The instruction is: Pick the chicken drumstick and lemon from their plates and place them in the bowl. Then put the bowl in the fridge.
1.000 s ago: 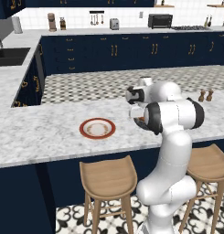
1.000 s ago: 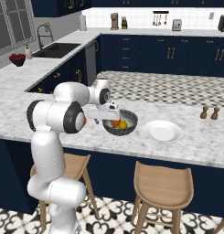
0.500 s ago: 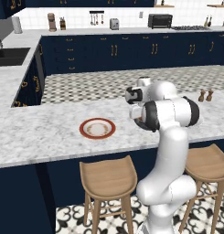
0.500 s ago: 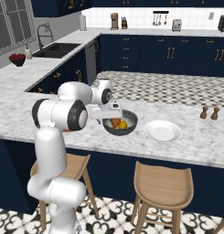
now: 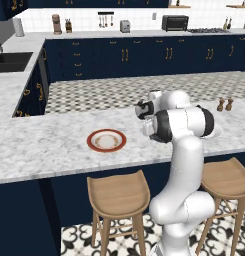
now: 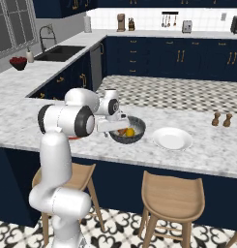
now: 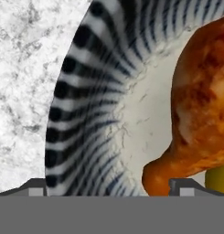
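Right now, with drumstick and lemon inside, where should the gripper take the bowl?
Probably the bowl's near rim, from above: one finger inside the wall, one outside. The open gripper already straddles that striped rim, and the drumstick and lemon leave the near inner wall free.

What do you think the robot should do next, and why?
Probably lower the open gripper over the bowl's near wall and close on it, to carry it toward the fridge. The chicken drumstick and lemon already lie in the bowl, both plates are bare, and the hand view shows the rim between the fingertips.
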